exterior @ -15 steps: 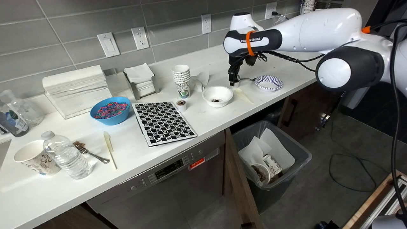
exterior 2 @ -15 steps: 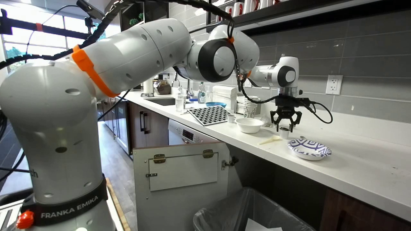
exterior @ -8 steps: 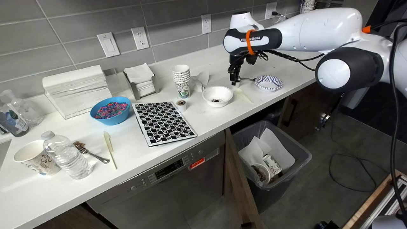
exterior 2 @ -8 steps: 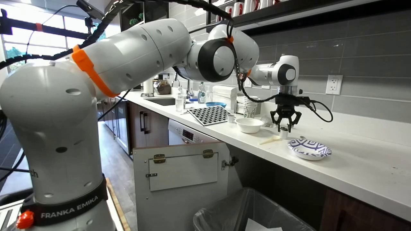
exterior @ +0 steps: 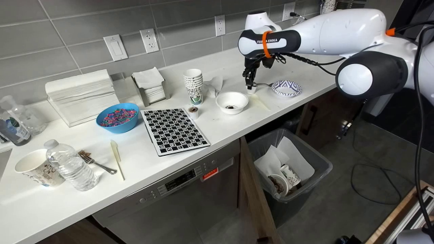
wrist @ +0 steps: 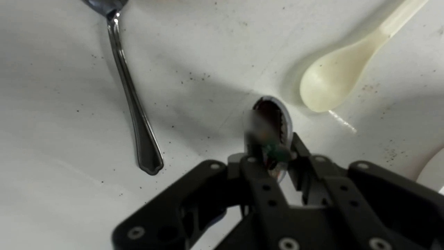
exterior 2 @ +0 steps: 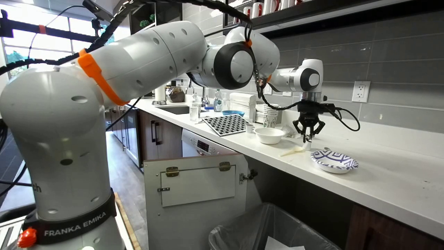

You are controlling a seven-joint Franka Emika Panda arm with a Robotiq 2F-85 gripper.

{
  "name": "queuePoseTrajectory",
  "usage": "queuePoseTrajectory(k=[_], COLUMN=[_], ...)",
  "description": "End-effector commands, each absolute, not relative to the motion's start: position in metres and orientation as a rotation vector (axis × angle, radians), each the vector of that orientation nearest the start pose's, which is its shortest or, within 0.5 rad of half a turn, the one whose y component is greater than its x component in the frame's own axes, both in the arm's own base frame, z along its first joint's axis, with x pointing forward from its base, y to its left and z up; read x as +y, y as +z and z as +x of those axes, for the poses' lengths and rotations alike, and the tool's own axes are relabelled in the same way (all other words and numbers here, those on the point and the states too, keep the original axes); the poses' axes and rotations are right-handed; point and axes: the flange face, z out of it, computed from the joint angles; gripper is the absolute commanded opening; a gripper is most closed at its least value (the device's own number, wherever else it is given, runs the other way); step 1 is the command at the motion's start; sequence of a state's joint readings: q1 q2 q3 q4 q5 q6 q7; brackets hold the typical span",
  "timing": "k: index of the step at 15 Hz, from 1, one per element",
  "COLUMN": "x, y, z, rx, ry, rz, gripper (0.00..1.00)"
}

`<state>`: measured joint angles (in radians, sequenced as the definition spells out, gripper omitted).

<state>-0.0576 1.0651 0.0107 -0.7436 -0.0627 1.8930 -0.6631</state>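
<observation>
A: State of your pincer point(exterior 2: 307, 139)?
B: Pinching. You have the small cup point(exterior 2: 307, 146) squeezed between its tips, rim bent to a narrow oval in the wrist view.
A: Cup position?
B: At your pincer's lower end, close to the tabletop point(exterior 2: 388, 177); whether its base touches, you cannot tell. Inside looks dark, partly blurred.
A: What lies about it?
B: Just beside your pincer, the broad end of a cream plastic spoon point(wrist: 353, 60). Also near: a metal spoon point(wrist: 134, 99), handle end toward your pincer, between it and a patterned bowl point(exterior 2: 334, 162). A white bowl point(exterior 2: 269, 136) stands near, on the pincer's side away from the metal spoon.
</observation>
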Motion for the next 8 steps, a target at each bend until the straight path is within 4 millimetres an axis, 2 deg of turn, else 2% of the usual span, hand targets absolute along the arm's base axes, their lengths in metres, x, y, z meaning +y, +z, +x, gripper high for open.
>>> queuePoseTrajectory(k=[1, 2, 5, 6, 8], x=[-0.045, -0.045, -0.044, -0.05, -0.052], y=[0.3, 0.3, 0.298, 0.313, 0.321], z=[0.808, 0.809, 0.813, 0.81, 0.813], rx=[-0.972, -0.956, -0.89, -0.867, -0.796], ry=[-0.111, -0.13, -0.19, -0.201, -0.277], rz=[-3.072, -3.072, -3.076, -3.086, -3.095], gripper=[0.09, 0.04, 0.05, 0.04, 0.04])
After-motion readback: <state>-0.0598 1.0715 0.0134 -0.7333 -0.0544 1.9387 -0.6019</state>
